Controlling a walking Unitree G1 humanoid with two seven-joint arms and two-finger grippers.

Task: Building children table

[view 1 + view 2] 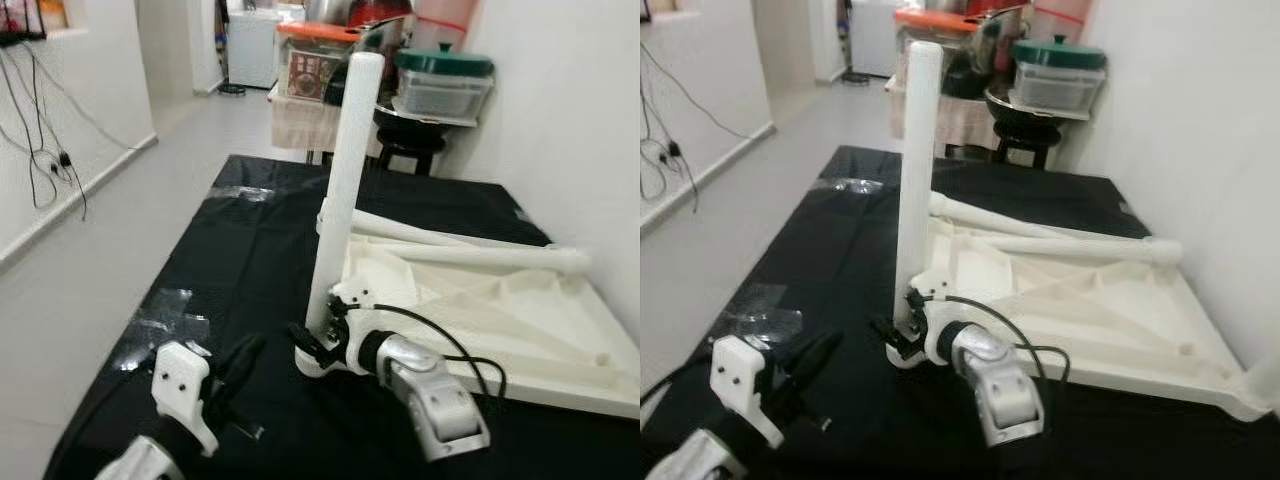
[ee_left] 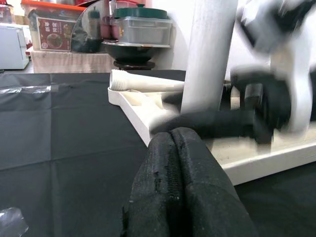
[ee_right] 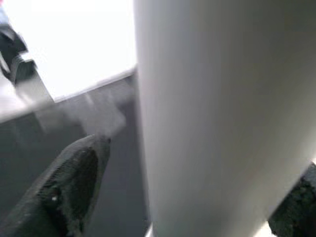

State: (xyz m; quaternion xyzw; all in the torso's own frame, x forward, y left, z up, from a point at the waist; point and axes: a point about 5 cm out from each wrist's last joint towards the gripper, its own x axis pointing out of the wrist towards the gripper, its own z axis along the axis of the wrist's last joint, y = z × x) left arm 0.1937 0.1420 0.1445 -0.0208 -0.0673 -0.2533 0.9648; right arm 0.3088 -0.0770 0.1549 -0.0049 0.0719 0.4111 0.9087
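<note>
A white table top lies upside down on the black-covered table. One white leg stands upright at its near left corner. Two more legs lie across the top. My right gripper is at the base of the upright leg. In the right wrist view the leg stands between the fingers, with a gap on one side, so the gripper is open. My left gripper hovers low over the cloth, left of the leg and apart from it, with its fingers shut together on nothing.
Crumpled clear plastic lies on the cloth near my left arm. A white wall runs along the table's right side. Beyond the far end stand a stool and stacked containers. Floor and hanging wall cables are on the left.
</note>
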